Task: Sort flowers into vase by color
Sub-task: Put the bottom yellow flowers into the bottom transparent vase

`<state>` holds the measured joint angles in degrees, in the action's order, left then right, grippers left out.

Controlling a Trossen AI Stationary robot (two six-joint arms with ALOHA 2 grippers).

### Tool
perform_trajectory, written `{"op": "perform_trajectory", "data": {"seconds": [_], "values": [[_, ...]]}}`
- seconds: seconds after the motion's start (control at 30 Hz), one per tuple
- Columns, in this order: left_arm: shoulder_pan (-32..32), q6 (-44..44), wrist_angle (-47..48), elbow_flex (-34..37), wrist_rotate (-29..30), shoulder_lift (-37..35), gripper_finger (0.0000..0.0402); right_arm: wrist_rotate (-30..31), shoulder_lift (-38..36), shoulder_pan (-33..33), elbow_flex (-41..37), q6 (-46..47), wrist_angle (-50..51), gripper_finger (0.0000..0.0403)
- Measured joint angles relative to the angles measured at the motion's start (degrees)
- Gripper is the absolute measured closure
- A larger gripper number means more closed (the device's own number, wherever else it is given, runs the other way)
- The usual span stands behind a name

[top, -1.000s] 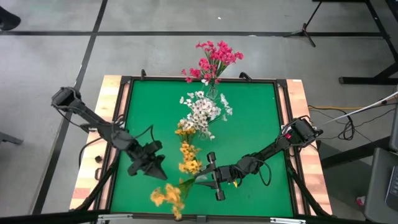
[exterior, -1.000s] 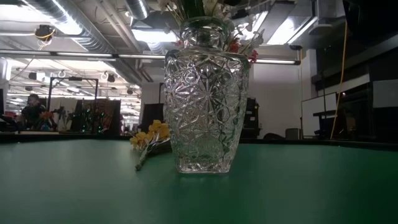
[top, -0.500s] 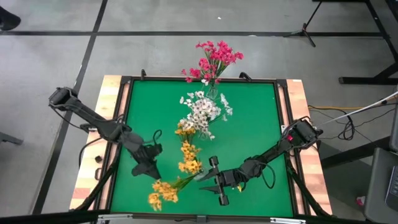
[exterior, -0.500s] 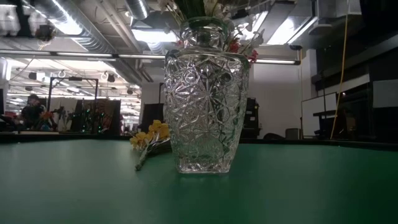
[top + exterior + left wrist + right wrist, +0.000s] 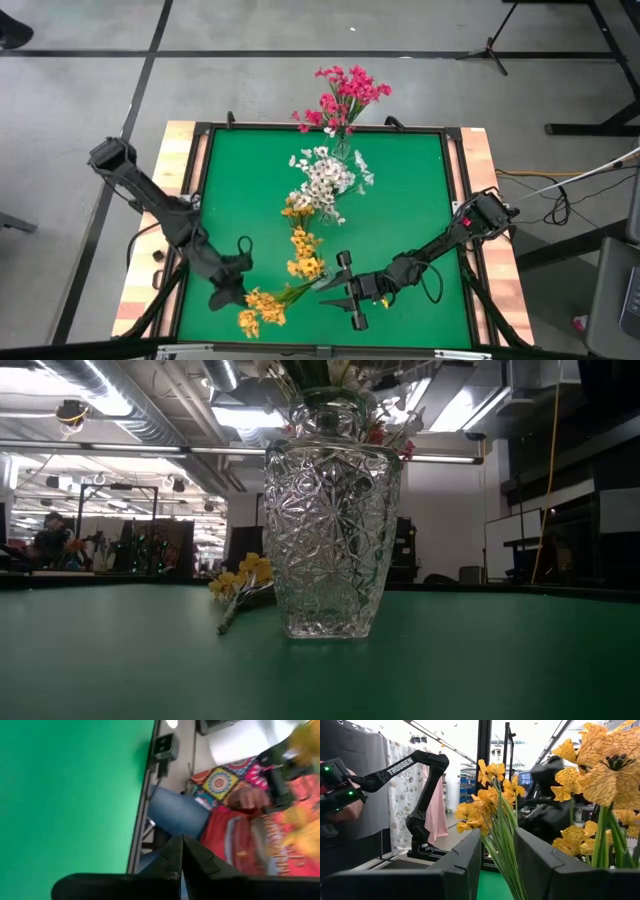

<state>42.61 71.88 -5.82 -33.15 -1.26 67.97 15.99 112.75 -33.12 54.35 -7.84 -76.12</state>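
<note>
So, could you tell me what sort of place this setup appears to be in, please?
Most likely a robotics lab or workshop in an open industrial hall. The low view shows exposed ceiling ducts and strip lights. From above, a bare concrete floor surrounds the green table, with a tripod stand nearby.

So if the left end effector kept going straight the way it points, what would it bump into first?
Probably the yellow-orange flowers that the right end effector holds by the stems. In the high view the shut left end effector sits right beside the blossoms, though their heights are hard to compare.
</note>
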Motion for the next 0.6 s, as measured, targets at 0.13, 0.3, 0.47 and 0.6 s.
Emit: {"op": "perform_trajectory", "data": {"seconds": [0.13,0.3,0.47,0.6], "values": [[3.55,1.53,-2.93,0.0,4.08,4.23,0.0401,-0.05,0.0,0.0,0.0,0.02,0.01,0.0286],[4.26,2.68,-9.62,0.0,5.3,10.09,0.0401,-0.07,0.0,0.0,0.0,0.02,-0.21,0.0286],[3.64,-0.18,-13.44,0.02,7.97,12.28,0.0401,-0.09,-0.04,0.0,0.0,0.04,-0.28,0.0286],[1.47,-2.99,-21.34,0.02,9.24,12.34,0.0401,-0.11,-0.04,0.0,0.0,0.04,-0.28,0.0286]]}}
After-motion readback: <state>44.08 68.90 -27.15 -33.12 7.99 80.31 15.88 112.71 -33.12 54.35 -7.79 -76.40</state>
